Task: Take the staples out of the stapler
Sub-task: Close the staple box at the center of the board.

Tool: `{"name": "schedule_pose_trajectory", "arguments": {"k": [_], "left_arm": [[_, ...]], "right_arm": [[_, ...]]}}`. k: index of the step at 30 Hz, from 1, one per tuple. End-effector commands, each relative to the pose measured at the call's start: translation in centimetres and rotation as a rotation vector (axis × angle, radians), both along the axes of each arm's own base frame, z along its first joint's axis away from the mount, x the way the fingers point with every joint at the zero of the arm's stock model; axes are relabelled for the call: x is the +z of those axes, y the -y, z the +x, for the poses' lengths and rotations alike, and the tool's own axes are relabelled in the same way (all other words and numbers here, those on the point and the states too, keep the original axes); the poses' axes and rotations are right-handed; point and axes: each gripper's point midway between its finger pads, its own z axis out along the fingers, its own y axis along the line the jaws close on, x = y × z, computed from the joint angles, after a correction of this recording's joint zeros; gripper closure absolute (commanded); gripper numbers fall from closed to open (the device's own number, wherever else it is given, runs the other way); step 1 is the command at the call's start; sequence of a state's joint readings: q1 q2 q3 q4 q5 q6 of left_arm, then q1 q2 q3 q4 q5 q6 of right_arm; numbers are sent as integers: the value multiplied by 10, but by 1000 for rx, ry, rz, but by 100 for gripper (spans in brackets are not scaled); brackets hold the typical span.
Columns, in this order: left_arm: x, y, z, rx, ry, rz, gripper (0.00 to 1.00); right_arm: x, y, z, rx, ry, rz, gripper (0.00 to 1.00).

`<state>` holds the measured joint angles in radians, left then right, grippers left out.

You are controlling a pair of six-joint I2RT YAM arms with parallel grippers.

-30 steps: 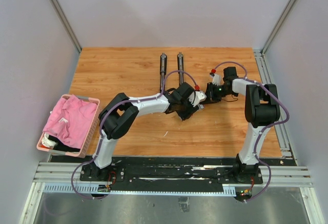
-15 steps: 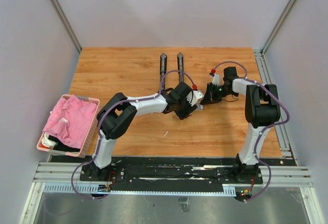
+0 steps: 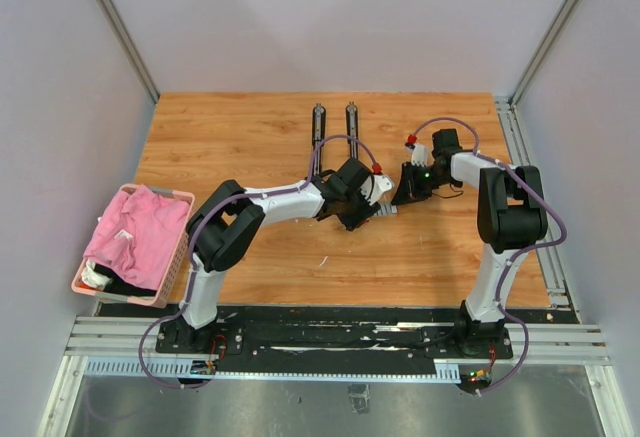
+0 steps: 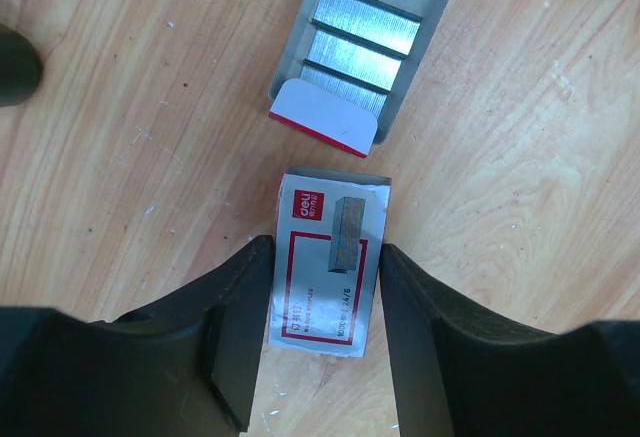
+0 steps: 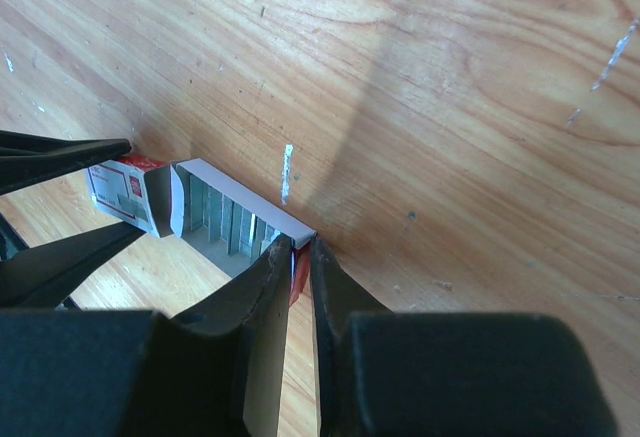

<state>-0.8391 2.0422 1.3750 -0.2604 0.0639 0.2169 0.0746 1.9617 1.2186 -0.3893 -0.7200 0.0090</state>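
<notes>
My left gripper (image 4: 325, 257) (image 3: 380, 206) is shut across a small red-and-white box sleeve (image 4: 330, 257) that lies on the wood. Just beyond it is the box's grey inner tray (image 4: 425, 27), slid out, with several silvery strips of staples (image 4: 362, 32) (image 5: 225, 225) side by side in it. My right gripper (image 5: 302, 249) (image 3: 402, 195) is shut on the tray's red end flap (image 5: 297, 269). A tiny pale fleck lies on the table beside the tray. Two long dark stapler parts (image 3: 318, 123) (image 3: 352, 120) lie side by side at the back, away from both grippers.
A pink basket (image 3: 183, 247) full of pink cloth stands at the table's left edge. A small pale bit (image 3: 322, 259) lies on the wood in front of the left arm. Metal rails run along the near and right edges.
Both grippers have shifted slightly toward the far left with the box between them. Neither grip has changed.
</notes>
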Motion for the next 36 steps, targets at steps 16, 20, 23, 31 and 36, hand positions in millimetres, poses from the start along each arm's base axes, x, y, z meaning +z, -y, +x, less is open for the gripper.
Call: {"name": "schedule_pose_trajectory", "arguments": {"k": [16, 20, 23, 31, 36], "left_arm": [[-54, -46, -16, -17, -84, 220, 47], [-54, -46, -16, -23, -85, 219, 47], [-55, -45, -18, -33, -91, 217, 47], [-56, -42, -24, -62, -115, 201, 47], [-57, -39, -29, -86, -135, 187, 48]], "right_arm": [[13, -18, -2, 63, 31, 10, 85], [14, -22, -2, 73, 34, 19, 85], [15, -25, -3, 82, 32, 36, 85], [14, -33, -4, 106, 28, 56, 85], [13, -34, -2, 108, 28, 52, 85]]}}
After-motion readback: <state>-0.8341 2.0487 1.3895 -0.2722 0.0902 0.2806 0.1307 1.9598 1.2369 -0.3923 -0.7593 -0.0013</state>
